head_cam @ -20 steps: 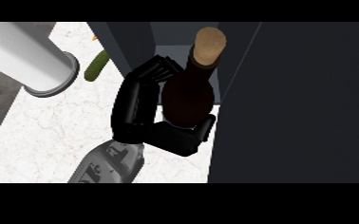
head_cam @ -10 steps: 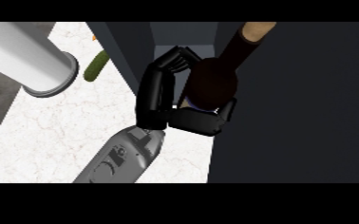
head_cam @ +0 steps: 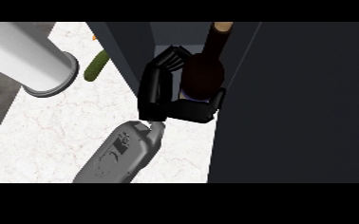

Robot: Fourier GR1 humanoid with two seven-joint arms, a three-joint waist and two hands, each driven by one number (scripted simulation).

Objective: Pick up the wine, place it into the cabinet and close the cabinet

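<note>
The dark cabinet [head_cam: 294, 99] fills the right of the frame, beside the marbled table [head_cam: 56, 133]. At upper centre, in the cabinet's opening, the wine [head_cam: 204, 71] is held by the left hand [head_cam: 163, 90], fingers and thumb curled round its belly. The glass is judged heavy, rigid, slippery and breakable; it is best gripped low on the body.

— Which arm is showing?
— The left forearm [head_cam: 123, 154]. It is coming in from the lower edge, left of the middle, and slanting up toward the right.
— What is the left hand [head_cam: 168, 108] doing?
— It is bending at the wrist. Its fingers [head_cam: 160, 78] are running up the left side and curling in at the tips, and its thumb [head_cam: 214, 102] is crossing below. It is clasping the wine [head_cam: 203, 73] between them.
</note>
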